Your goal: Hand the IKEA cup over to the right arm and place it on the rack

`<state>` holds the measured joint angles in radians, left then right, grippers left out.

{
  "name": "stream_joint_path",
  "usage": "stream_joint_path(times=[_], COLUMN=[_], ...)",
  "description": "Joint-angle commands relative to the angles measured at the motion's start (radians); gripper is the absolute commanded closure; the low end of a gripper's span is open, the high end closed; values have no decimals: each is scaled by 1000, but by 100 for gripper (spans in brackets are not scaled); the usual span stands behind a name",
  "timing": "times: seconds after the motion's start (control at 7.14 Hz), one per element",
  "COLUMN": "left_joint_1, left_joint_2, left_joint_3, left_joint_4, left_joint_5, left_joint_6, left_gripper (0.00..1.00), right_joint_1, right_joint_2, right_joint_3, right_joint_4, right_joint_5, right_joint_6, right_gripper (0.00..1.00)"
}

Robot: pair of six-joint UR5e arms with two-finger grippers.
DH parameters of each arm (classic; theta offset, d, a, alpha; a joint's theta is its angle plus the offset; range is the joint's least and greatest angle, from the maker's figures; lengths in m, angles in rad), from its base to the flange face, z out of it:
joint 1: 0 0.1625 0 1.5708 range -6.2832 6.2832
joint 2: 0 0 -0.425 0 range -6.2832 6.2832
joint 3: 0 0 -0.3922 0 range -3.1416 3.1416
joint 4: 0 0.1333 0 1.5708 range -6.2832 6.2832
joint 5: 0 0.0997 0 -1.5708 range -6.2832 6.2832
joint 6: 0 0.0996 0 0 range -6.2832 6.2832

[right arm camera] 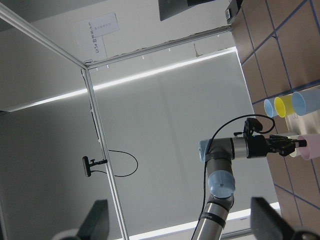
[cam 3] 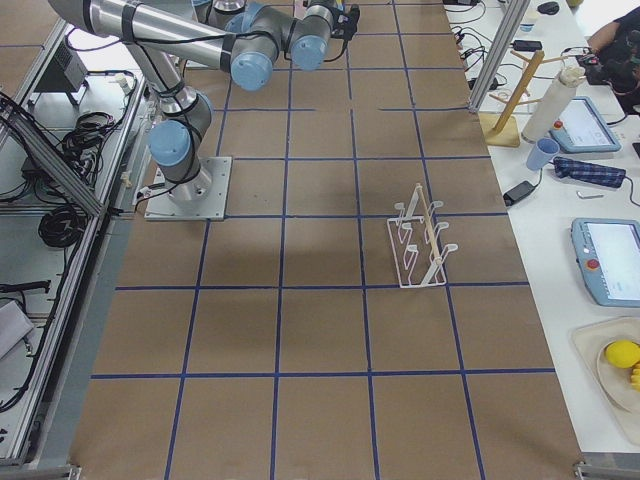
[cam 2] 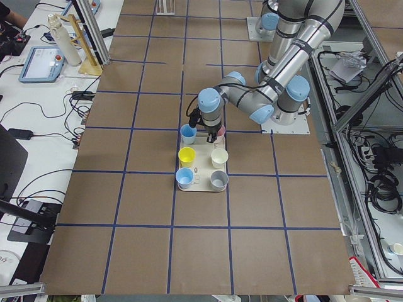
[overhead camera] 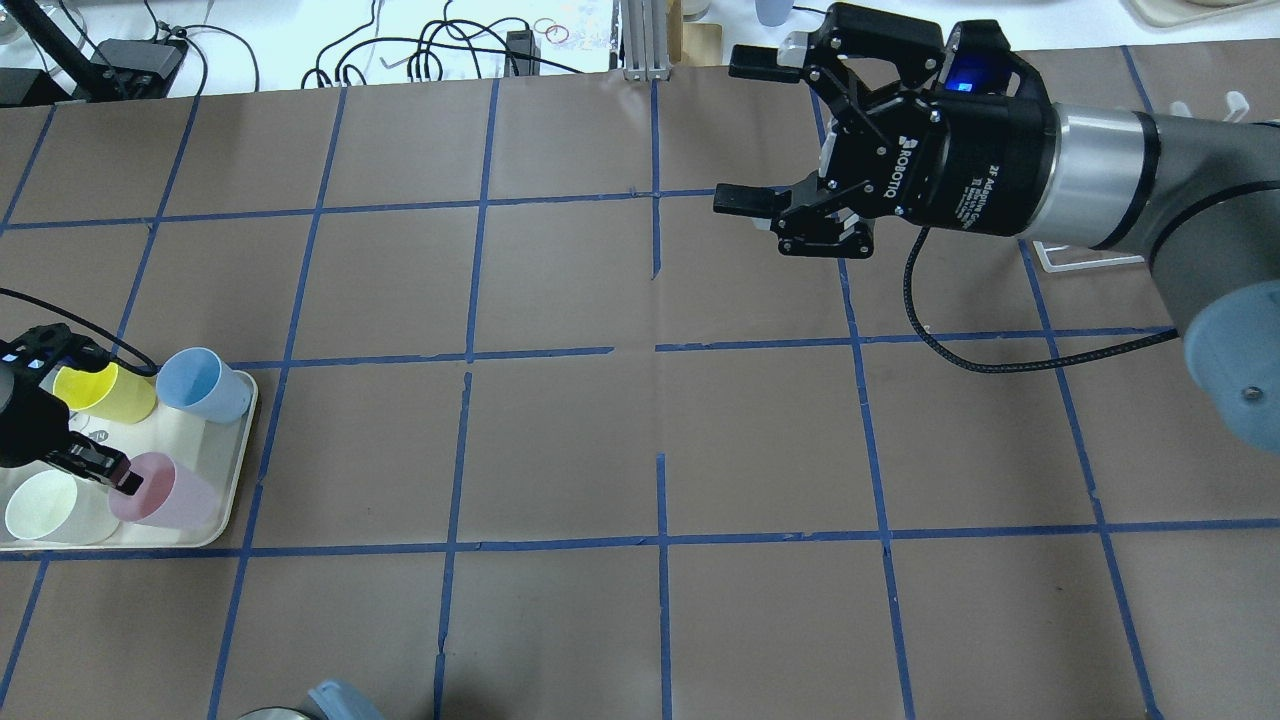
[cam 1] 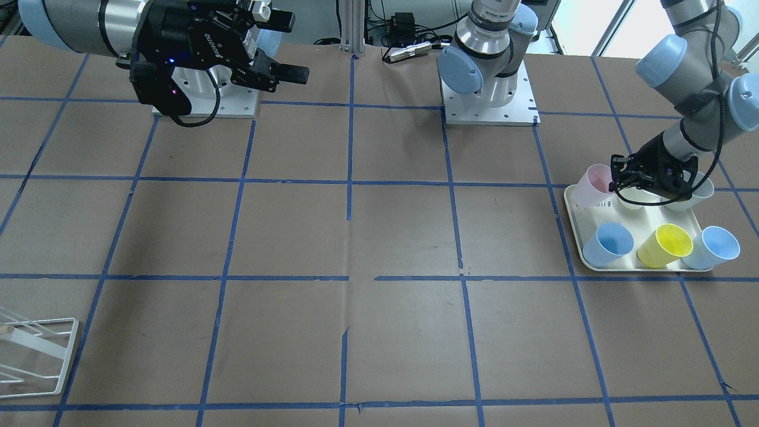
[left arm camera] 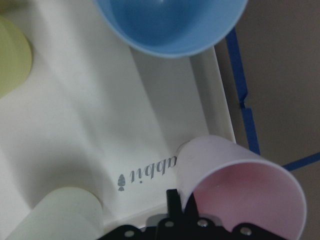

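Observation:
The pale pink IKEA cup [cam 1: 593, 185] stands at a corner of the cream tray [cam 1: 572, 219], which also holds several other pastel cups. It also shows in the overhead view [overhead camera: 170, 492] and the left wrist view [left arm camera: 240, 185]. My left gripper [cam 1: 619, 175] [overhead camera: 122, 478] reaches down over the tray and is shut on the pink cup's rim, one finger [left arm camera: 173, 202] against its outer wall. My right gripper [overhead camera: 745, 130] [cam 1: 290, 48] is open and empty, held high above the far side of the table. The white wire rack [cam 3: 420, 240] [cam 1: 35, 356] stands on the right arm's side.
On the tray are two blue cups [cam 1: 611, 244] [cam 1: 714, 246], a yellow cup [cam 1: 667, 244], a cream cup [overhead camera: 42, 505] and a grey one [cam 2: 218, 180]. The cream cup is nearest the pink one. Brown table with a blue tape grid lies between tray and rack.

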<state>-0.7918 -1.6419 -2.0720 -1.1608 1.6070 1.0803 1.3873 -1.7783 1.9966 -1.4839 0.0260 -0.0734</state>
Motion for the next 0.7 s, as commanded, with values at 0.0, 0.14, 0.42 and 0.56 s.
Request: stream_joint_path(times=[0.0,0.14,0.42,0.56], left_joint_1=[-10,-12,-23,-108], left_joint_2=[43,50,74,85], left_joint_3=[201,296,323,323], left_joint_4=[-311,-499,-711,-761], left_joint_5=[-59,-178,-371,-448], left_joint_6=[0,-32,-68,-80], left_gripper=[100,100,100,100], right_joint_1=[1,1,3,3], right_joint_2=[6,5,5,7], right_joint_3=[1,2,2,2], right_joint_4=[-4,0,-6,-4], right_joint_5=[-3,0,0,2], right_joint_6=[-76,-80,-94,-117], right_gripper=[0,0,0,0])
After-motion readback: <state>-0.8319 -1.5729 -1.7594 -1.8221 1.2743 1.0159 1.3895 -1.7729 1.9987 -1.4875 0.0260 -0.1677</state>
